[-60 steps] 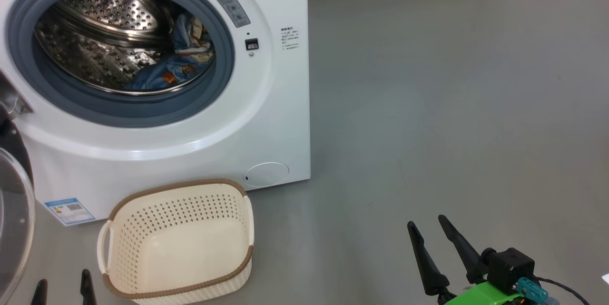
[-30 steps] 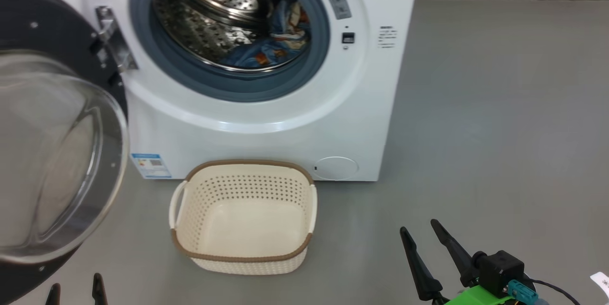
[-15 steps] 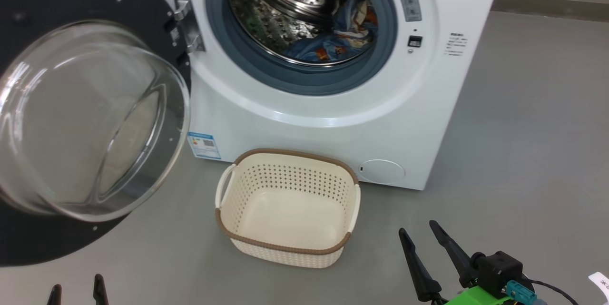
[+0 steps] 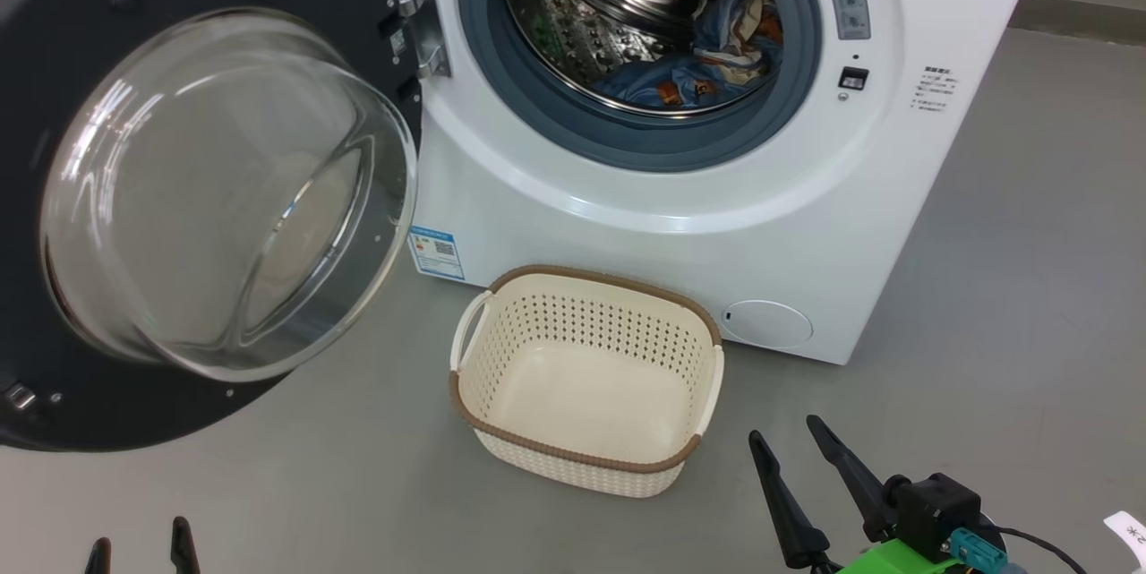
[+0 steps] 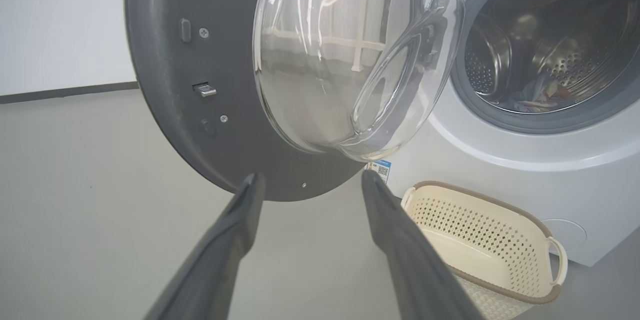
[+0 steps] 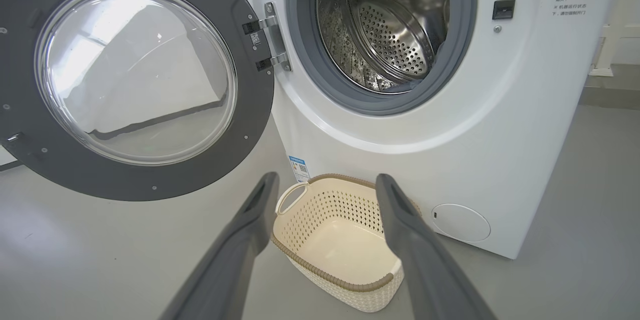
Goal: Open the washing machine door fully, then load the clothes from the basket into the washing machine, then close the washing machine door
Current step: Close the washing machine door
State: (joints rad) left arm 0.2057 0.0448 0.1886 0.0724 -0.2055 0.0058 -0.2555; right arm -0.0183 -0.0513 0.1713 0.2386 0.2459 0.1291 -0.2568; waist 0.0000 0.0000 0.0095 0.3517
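One cream basket (image 4: pixel 582 474), brown-rimmed

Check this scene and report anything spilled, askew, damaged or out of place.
Nothing stands out. The round black-rimmed glass door hangs open, the light blue bear-print clothes lie inside the white front-loading washing machine, and the cream perforated plastic basket stands upright and empty on the grey floor.
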